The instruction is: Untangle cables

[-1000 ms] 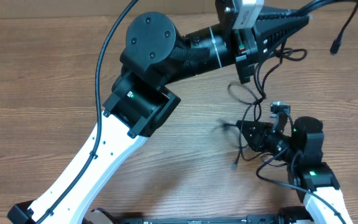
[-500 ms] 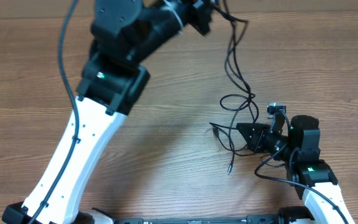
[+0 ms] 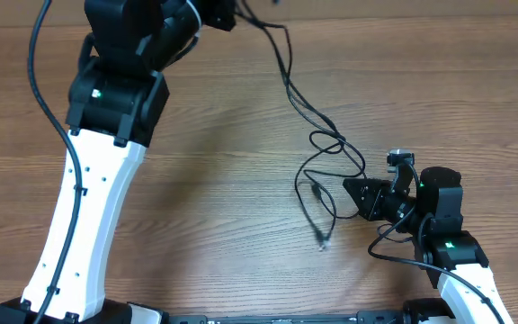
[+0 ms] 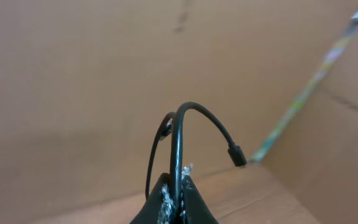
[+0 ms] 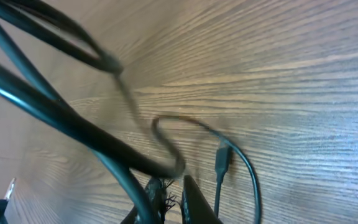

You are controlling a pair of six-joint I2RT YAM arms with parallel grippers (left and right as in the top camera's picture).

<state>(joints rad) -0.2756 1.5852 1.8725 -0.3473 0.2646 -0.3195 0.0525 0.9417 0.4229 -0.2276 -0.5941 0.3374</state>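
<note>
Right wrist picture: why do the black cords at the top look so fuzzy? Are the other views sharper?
Right wrist view: the cables sit close to the lens, out of focus; the table behind is sharper. Left wrist view: cables crisp, brown background soft, coloured streak blurred. Overhead view: evenly lit, sharp, faint shadows.

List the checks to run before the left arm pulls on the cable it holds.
1. Left gripper shut on the cables: ok, one cord is pinched between its fingers.
2. Right gripper shut on the cables: ok, cords are clamped at its tips.
3. Cables separated: not ok, loops cross beside the right gripper.
4. Plug end free: ok, it hangs loose above the table.
5. Strand between the grippers taut: not ok, it is slack.
</note>
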